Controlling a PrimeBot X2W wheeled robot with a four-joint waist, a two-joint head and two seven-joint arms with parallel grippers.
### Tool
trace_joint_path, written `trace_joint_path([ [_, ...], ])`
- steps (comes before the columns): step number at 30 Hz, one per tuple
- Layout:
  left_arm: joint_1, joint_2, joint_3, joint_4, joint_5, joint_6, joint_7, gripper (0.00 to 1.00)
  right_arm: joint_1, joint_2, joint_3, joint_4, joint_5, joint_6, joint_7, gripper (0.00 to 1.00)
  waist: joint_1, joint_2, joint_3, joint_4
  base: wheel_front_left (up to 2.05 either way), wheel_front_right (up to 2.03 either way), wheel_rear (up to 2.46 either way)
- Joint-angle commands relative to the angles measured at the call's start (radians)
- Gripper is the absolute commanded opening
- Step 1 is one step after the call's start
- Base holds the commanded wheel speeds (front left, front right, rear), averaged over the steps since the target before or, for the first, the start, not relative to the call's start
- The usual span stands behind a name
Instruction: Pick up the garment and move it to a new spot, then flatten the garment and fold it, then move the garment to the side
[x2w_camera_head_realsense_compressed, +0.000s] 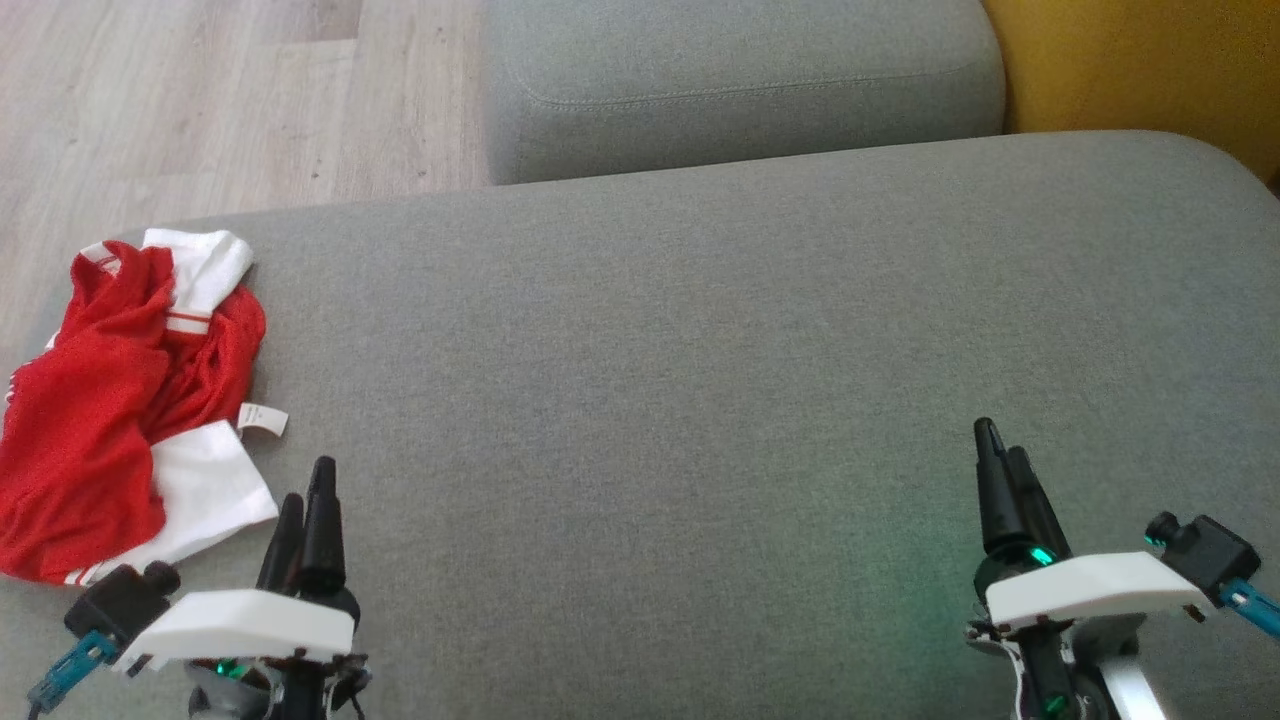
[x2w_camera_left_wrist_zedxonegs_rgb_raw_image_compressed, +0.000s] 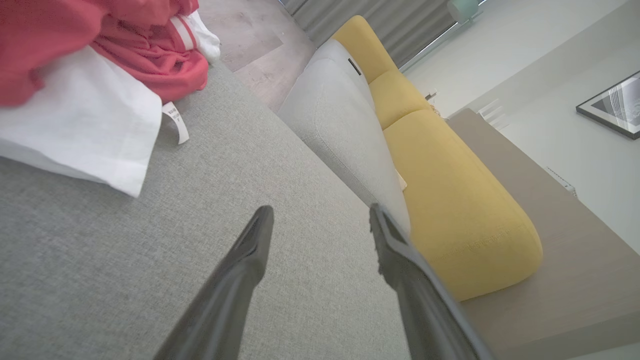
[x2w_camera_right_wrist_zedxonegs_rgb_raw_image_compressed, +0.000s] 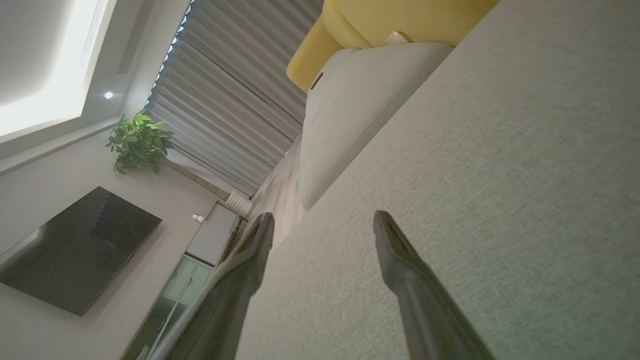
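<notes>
A small white care label (x2w_camera_head_realsense_compressed: 262, 420) sticks out of the garment (x2w_camera_head_realsense_compressed: 90, 400) toward the middle of the seat. It carries faint print that is too small to read. There is no other legible writing.

The garment lies on a broad grey fabric sofa seat (x2w_camera_head_realsense_compressed: 700, 400) with a fine weave. A second grey cushion (x2w_camera_head_realsense_compressed: 740, 80) sits beyond the seat's far edge, with a yellow cushion (x2w_camera_head_realsense_compressed: 1140, 60) next to it at the far right corner. Pale wood flooring (x2w_camera_head_realsense_compressed: 200, 100) shows past the far left corner. The wrist views take in grey pleated curtains (x2w_camera_right_wrist_zedxonegs_rgb_raw_image_compressed: 235, 100), a leafy plant (x2w_camera_right_wrist_zedxonegs_rgb_raw_image_compressed: 137, 142), a dark wall screen (x2w_camera_right_wrist_zedxonegs_rgb_raw_image_compressed: 75, 250) and a framed picture (x2w_camera_left_wrist_zedxonegs_rgb_raw_image_compressed: 612, 105).

The garment is a crumpled red and white heap against the seat's left edge. Its long axis runs along that edge from near to far, with a white piece at each end.

The left gripper (x2w_camera_head_realsense_compressed: 307, 485) hovers at the near edge, just beside the garment's near white panel and not touching it. The left wrist view shows its 2 fingers spread and holding nothing. The right gripper (x2w_camera_head_realsense_compressed: 1000, 440) is at the near edge toward the right, well apart from the garment, its 2 fingers likewise spread and empty.
</notes>
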Motion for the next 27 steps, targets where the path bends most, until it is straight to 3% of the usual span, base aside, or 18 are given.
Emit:
trace_joint_path([
  [1,-0.02,0.013,0.007,-0.044,0.034,0.003,-0.01,1.0,-0.046,-0.011,0.021,-0.041,-0.032,0.004,-0.017,1.0,0.0,0.0,0.0,0.001,0.0,0.0,0.0],
  [27,0.019,0.014,-0.024,-0.108,0.349,0.014,-0.083,1.0,-0.054,-0.022,0.14,-0.074,-0.329,0.005,-0.091,1.0,0.0,0.0,-0.014,0.001,0.0,0.0,0.0],
])
